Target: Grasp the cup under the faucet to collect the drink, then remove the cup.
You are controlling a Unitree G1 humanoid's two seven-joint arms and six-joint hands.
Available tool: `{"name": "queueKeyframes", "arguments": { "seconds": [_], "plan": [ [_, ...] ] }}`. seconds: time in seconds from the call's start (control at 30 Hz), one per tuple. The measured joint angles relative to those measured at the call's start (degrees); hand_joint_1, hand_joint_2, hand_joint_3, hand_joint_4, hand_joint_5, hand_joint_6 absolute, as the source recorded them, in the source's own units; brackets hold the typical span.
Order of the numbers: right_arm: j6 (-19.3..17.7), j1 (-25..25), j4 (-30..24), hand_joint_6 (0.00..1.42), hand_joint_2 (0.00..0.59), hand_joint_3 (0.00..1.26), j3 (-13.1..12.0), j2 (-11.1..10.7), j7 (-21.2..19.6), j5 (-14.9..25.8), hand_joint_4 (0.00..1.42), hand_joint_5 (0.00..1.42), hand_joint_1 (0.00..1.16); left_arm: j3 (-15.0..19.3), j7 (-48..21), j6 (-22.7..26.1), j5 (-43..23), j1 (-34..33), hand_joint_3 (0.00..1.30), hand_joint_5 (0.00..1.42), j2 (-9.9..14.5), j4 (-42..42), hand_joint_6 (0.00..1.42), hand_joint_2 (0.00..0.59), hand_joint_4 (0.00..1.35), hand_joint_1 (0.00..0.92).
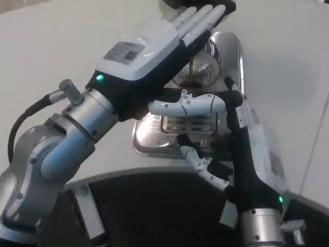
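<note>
A clear glass cup (204, 68) stands at the far end of a silver drip tray (149, 135), with brown drink in it and a thin brown stream (191, 66) falling into it. My right hand (226, 128) comes up from the lower right. One white finger lies across the cup's near side and a black part rises along its right side, but the hand is open and does not grip the cup. My left hand (154, 51) stretches flat above the cup, fingers straight, their tips at a black dispenser part (226, 5) on the top edge. The left hand hides the cup's left side.
The drip tray has a slotted grate (187, 125) just in front of the cup. The white table (61, 46) spreads to the left and right of the tray. Its dark front edge (144, 180) runs across the lower part of the picture.
</note>
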Motion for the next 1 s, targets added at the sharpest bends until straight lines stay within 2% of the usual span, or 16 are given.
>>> {"name": "queueKeyframes", "arguments": {
  "seconds": [0.2,0.5,0.67,0.8,1.0],
  "plan": [
    [0.4,0.24,-0.12,0.0,0.29,0.0,0.19,1.75,-1.09,-0.72,0.0,0.0,0.66,0.79,1.1,-0.03,0.02,0.67,0.0,0.0,0.03,-0.13,0.0,0.158,0.0,0.0],
    [0.53,-0.84,1.81,0.0,0.293,0.0,-1.05,2.2,-1.74,0.51,0.0,0.0,0.66,5.15,4.69,3.64,0.23,5.11,0.0,0.0,0.03,0.93,0.0,0.157,0.0,0.0],
    [0.53,-3.02,2.67,0.0,0.291,0.0,-1.57,2.02,0.53,1.85,0.0,0.0,0.67,7.66,4.81,5.15,-2.18,6.71,0.0,0.0,-0.09,1.45,0.0,0.156,0.0,0.0],
    [0.54,-5.54,3.32,0.0,0.291,0.0,-2.74,0.81,3.19,2.96,0.0,0.0,0.67,10.54,5.13,6.57,-3.72,10.53,0.0,0.0,0.08,1.48,0.0,0.154,0.0,0.0],
    [0.79,-7.7,3.4,0.0,0.284,0.0,-3.79,0.07,4.69,3.49,0.0,0.0,0.67,12.04,5.17,7.98,-3.62,15.76,0.0,0.0,0.75,1.25,0.0,0.153,0.0,0.0]
  ]
}}
